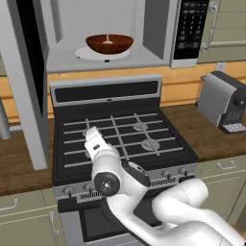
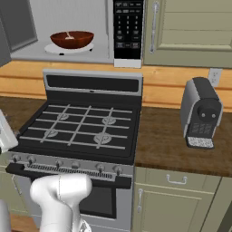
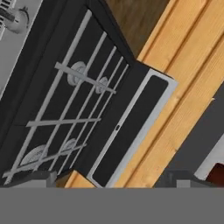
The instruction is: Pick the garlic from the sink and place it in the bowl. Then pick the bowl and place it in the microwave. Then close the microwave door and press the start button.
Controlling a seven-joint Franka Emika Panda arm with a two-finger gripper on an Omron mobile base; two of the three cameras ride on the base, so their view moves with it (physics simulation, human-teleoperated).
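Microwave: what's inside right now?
The wide silver microwave holds a glossy dark reddish-brown bowl on its white round turntable. A pale bit shows inside the bowl, too small to identify. The bowl covers the turntable's centre.

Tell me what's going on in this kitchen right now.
A white robot arm is working above the stove. The brown bowl sits on the turntable inside the microwave, with a small pale lump in it that looks like the garlic. The microwave door hangs open at the left. The gripper is open and empty over the stove, so closing the door and pressing start remain.
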